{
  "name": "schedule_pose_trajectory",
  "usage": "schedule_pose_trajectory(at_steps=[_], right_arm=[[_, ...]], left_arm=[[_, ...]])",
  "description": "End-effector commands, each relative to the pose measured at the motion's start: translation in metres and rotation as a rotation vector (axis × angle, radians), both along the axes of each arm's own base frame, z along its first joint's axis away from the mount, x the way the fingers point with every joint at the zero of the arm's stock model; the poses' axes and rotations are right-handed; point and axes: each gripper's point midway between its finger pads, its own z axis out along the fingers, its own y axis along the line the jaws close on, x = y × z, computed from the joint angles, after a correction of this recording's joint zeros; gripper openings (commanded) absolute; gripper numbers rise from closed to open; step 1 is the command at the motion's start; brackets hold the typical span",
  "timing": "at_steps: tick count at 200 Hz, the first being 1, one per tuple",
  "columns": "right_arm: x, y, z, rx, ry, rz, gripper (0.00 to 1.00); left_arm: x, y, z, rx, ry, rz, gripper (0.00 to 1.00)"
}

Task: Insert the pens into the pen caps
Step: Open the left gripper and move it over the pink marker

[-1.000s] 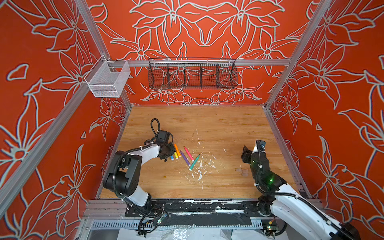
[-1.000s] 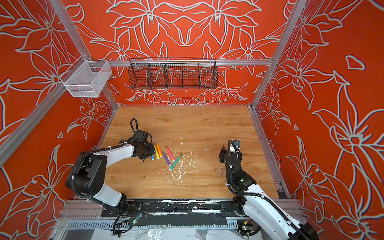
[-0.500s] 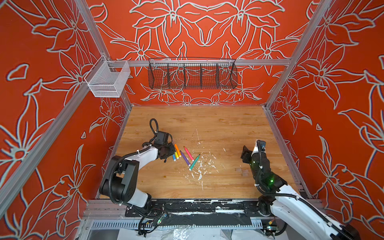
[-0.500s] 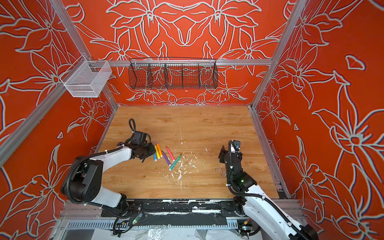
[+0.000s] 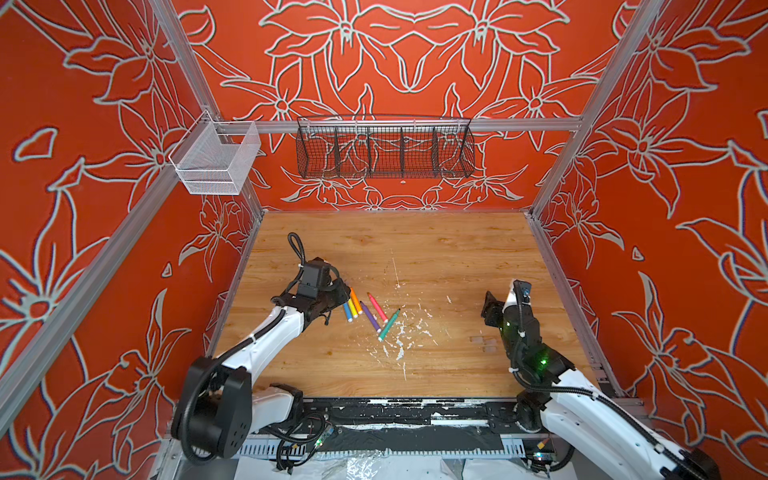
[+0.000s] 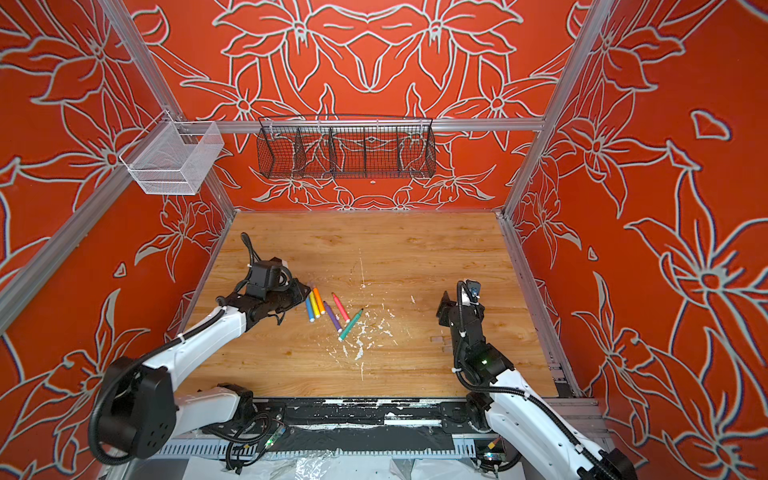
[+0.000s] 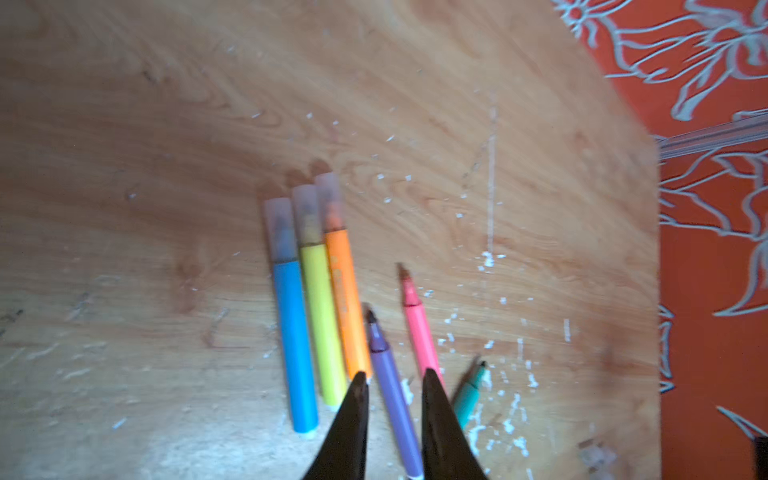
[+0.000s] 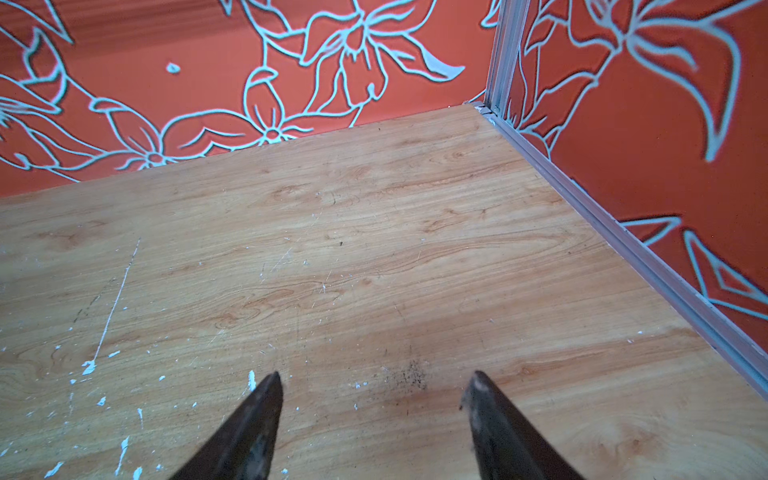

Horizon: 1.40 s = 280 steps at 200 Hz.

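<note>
Our left gripper is barely parted, right gripper wide, both empty. The pens lie pointing toward the surface's far edge.

pens: 6 | pen caps fitted: 3 | baskets: 2

Light was bright and even in both top views; the left wrist view blurred, pens soft-edged, corners dim.

On the table, 3 pens in pen caps are lying side by side, touching, at the left gripper's 4 o'clock. 3 uncapped pens are lying at their 3 o'clock. At the right gripper's 7 o'clock, loose pen caps are resting.
</note>
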Motion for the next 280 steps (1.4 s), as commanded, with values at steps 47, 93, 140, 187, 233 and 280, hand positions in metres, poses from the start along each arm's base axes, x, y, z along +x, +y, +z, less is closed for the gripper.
schedule_pose_trajectory(at_steps=[47,93,140,187,233,280], right_arm=[[0.000,0.000,-0.005,-0.002,0.011,-0.003,0.72],[0.004,0.001,-0.007,-0.012,0.033,-0.006,0.71],[0.002,0.001,-0.007,-0.006,0.025,0.000,0.71],[0.000,0.001,-0.006,-0.001,0.015,0.006,0.71],[0.001,0.002,-0.006,-0.001,0.015,0.012,0.71],[0.001,0.002,-0.006,-0.001,0.017,0.014,0.71]], left_arm=[[-0.019,-0.013,-0.014,0.110,0.080,0.074,0.24],[-0.030,-0.016,-0.020,0.084,0.061,0.082,0.27],[-0.026,-0.047,-0.045,0.127,0.156,-0.010,0.25],[-0.022,-0.070,-0.076,0.187,0.263,-0.073,0.23],[-0.017,-0.083,-0.089,0.221,0.328,-0.124,0.27],[-0.016,-0.090,-0.103,0.262,0.378,-0.140,0.27]])
